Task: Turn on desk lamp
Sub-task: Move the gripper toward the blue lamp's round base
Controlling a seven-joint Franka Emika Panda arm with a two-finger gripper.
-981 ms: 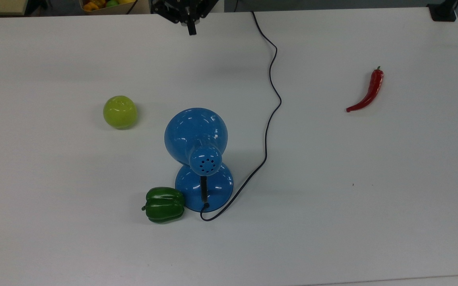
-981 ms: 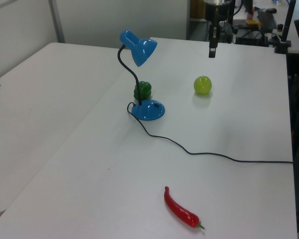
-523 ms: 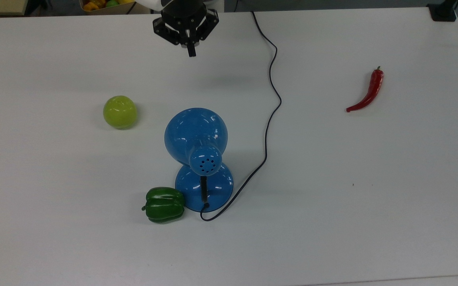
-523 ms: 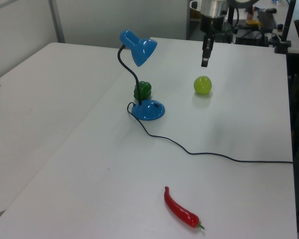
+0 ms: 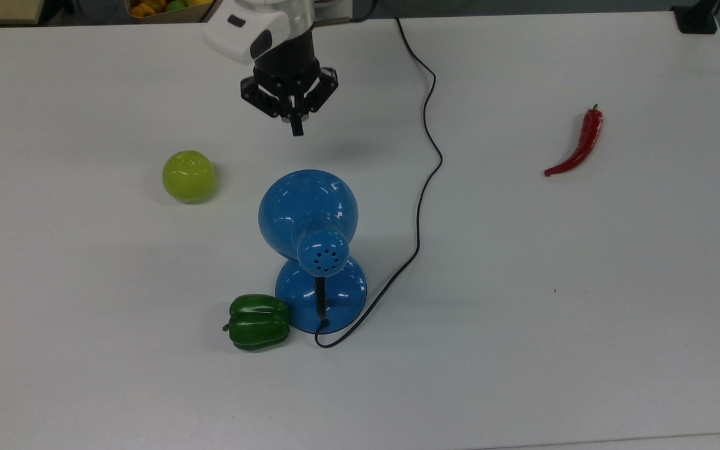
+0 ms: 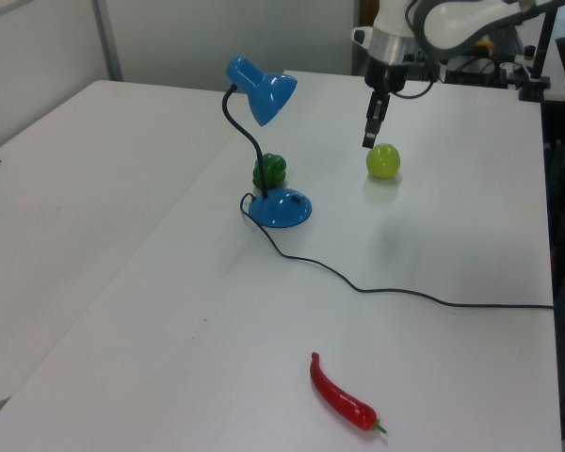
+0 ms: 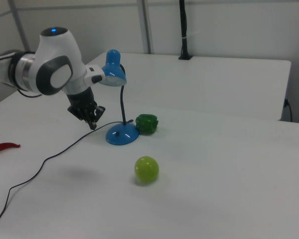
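The desk lamp stands mid-table, a glossy blue dome shade (image 5: 307, 209) over a round blue base (image 5: 341, 299), with its black cord (image 5: 425, 164) trailing to the top view's upper edge. In the left view the shade (image 6: 265, 89) sits high on a curved black neck above the base (image 6: 282, 208); the right view shows the shade (image 7: 113, 70) and base (image 7: 122, 135) too. My gripper (image 5: 297, 130) hangs shut, holding nothing, above the table beyond the shade's rim, apart from the lamp. It also appears in the left view (image 6: 367, 141) and the right view (image 7: 92, 125).
A yellow-green ball (image 5: 189, 176) lies to the top view's left of the shade. A green bell pepper (image 5: 259, 322) rests against the base. A red chili (image 5: 579, 145) lies far to the top view's right. A box of fruit (image 5: 160, 7) sits past the table's far edge.
My gripper has come in from the table's far edge toward the lamp shade and dropped lower. The lamp and the other objects have stayed put.
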